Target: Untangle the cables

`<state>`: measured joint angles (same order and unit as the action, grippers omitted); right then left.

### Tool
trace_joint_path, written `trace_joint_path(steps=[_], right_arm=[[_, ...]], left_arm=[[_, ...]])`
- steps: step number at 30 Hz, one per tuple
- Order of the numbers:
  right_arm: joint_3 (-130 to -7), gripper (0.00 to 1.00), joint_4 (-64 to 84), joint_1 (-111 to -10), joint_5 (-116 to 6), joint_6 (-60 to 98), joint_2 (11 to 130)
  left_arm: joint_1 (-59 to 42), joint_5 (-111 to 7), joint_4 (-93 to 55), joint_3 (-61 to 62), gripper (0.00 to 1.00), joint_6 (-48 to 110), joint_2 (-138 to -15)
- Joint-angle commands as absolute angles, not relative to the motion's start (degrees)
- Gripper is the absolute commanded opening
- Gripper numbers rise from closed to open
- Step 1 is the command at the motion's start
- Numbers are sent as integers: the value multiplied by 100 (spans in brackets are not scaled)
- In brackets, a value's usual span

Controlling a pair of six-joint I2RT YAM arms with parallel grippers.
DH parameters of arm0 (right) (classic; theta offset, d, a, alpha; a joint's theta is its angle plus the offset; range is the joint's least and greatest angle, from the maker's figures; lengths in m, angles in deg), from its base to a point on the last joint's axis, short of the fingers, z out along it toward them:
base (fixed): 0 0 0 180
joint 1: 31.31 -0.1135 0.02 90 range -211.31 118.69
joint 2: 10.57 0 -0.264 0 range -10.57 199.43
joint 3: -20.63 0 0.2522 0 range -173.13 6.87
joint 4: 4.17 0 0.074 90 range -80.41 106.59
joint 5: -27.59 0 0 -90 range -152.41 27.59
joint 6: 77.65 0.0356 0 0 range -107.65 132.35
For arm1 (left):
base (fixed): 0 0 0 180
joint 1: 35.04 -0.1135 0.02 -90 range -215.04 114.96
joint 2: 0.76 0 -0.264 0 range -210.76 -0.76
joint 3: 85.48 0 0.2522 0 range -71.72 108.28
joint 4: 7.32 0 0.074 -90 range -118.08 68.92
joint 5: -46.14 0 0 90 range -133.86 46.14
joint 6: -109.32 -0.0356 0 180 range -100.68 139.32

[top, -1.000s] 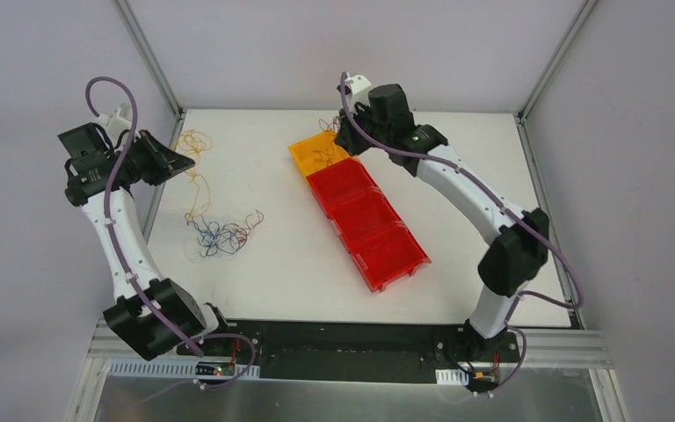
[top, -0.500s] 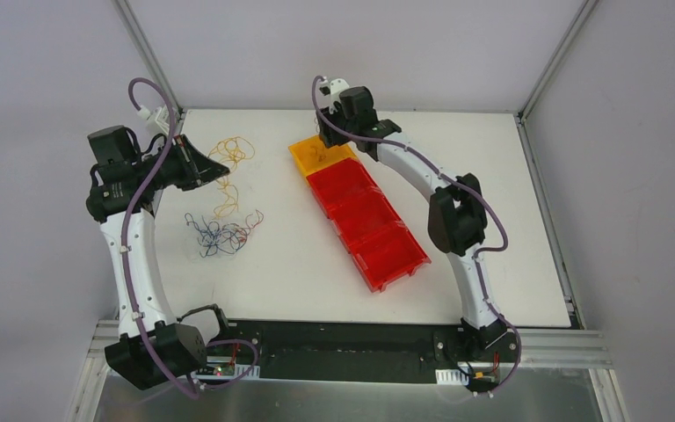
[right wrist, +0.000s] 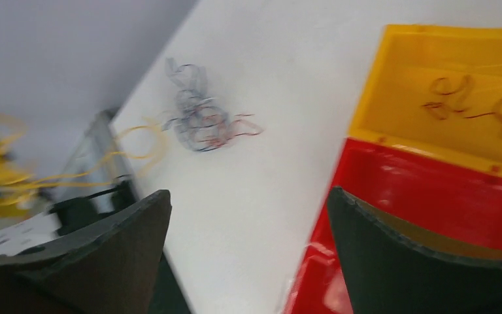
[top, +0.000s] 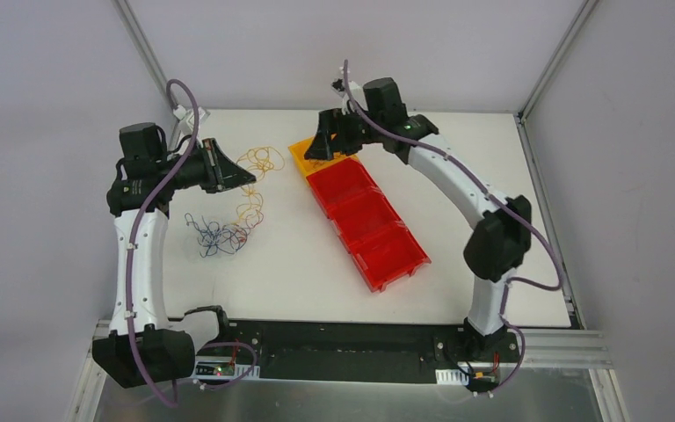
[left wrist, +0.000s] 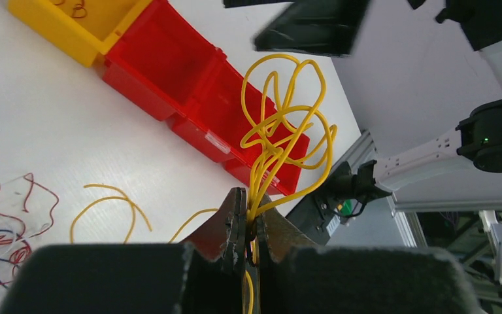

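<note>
Left jaws: clenched on a bunch of thin orange-yellow wires (left wrist: 281, 124), held above the white worktop (top: 281, 264). The wires stood out beyond the jaw tips in several loose loops. In the top view the bunch (top: 261, 161) hung in the air between the left arm (top: 136, 237) and the yellow plastic bin (right wrist: 444, 78). More yellow strands trailed from it toward the worktop, and one curved yellow strand (left wrist: 112, 201) lay flat there.

The remaining tangle of dark blue, red and white wires (top: 220, 236) lay on the worktop, near the trailing yellow strands and well apart from the bins. I could not tell whether any yellow strand was caught in it.

Right jaws: released, spread wide, holding nothing, and poised over the left edge of the yellow bin. The right wrist view was blurred. It showed a few short orange-brown wires (right wrist: 477, 108) lying in the yellow bin. The row of red plastic bins (top: 369, 224) adjoined the yellow bin.
</note>
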<state>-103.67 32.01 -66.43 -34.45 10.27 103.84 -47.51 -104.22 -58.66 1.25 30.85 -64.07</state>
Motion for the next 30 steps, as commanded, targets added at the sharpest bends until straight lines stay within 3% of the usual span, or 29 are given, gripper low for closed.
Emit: trace_joint_path(steps=[1, 6, 13, 15, 19, 22, 26, 30], right_arm=[[-9610, 94, 2736, -6742, -1608, 2715, 9069], [-9155, 94, 1933, -6873, -1381, 3697, 8617], [-9524, 90, 2737, -7256, -2107, 3152, 8882], [-9516, 86, 2860, -7291, -2198, 3033, 8954], [-9251, 67, 2684, -7327, -2203, 3021, 8867], [-9216, 61, 2560, -7335, -2207, 3101, 8858], [-9234, 41, 2466, -7337, -2165, 3199, 8789], [-9127, 42, 2299, -7333, -2134, 3305, 8692]], left_arm=[[-4499, -10913, -5152, -78, 0, 3757, -6455], [-4010, -10874, -4956, -311, 0, 3845, -6333], [-3822, -11001, -4746, -358, 0, 4072, -6258], [-3821, -11058, -4736, -340, 0, 4102, -6235], [-3812, -11136, -4727, -338, 0, 4115, -6211], [-3735, -11267, -4727, -380, 0, 4146, -6220], [-3671, -11262, -4727, -494, 0, 4184, -6169], [-3661, -11344, -4727, -505, 0, 4239, -6168]])
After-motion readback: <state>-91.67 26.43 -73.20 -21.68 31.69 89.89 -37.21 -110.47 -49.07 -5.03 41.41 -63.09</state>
